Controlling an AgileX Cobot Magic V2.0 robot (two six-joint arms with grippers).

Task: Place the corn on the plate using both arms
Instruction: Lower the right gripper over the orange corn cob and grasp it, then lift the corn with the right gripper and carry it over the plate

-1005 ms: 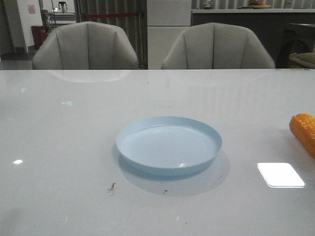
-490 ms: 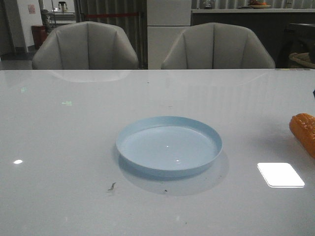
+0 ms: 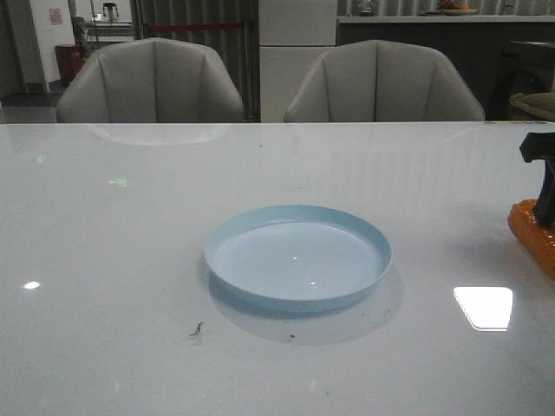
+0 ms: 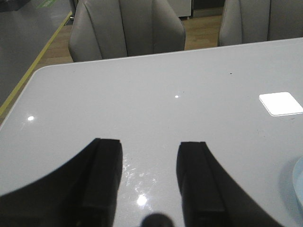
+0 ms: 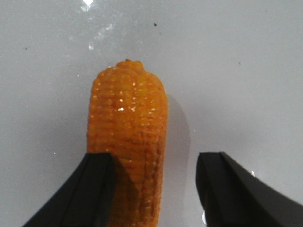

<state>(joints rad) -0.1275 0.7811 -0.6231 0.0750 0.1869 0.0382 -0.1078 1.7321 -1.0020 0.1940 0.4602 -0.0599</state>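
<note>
Glossy white bench carried the corn (image 5: 127, 142) at its right edge, a stiff slippery cob for the part-open right gripper (image 5: 156, 189) to take mid-length, while the left gripper (image 4: 149, 182) also stood open.

plate (image 3: 297, 257) mid table (image 3: 104, 260), corn (image 3: 533, 236) far right edge

No text, label, brand, number or sign can be read anywhere; a small pale notice on the wall (image 3: 55, 15) far behind the table (image 3: 130, 260) is too blurred to make out.
</note>
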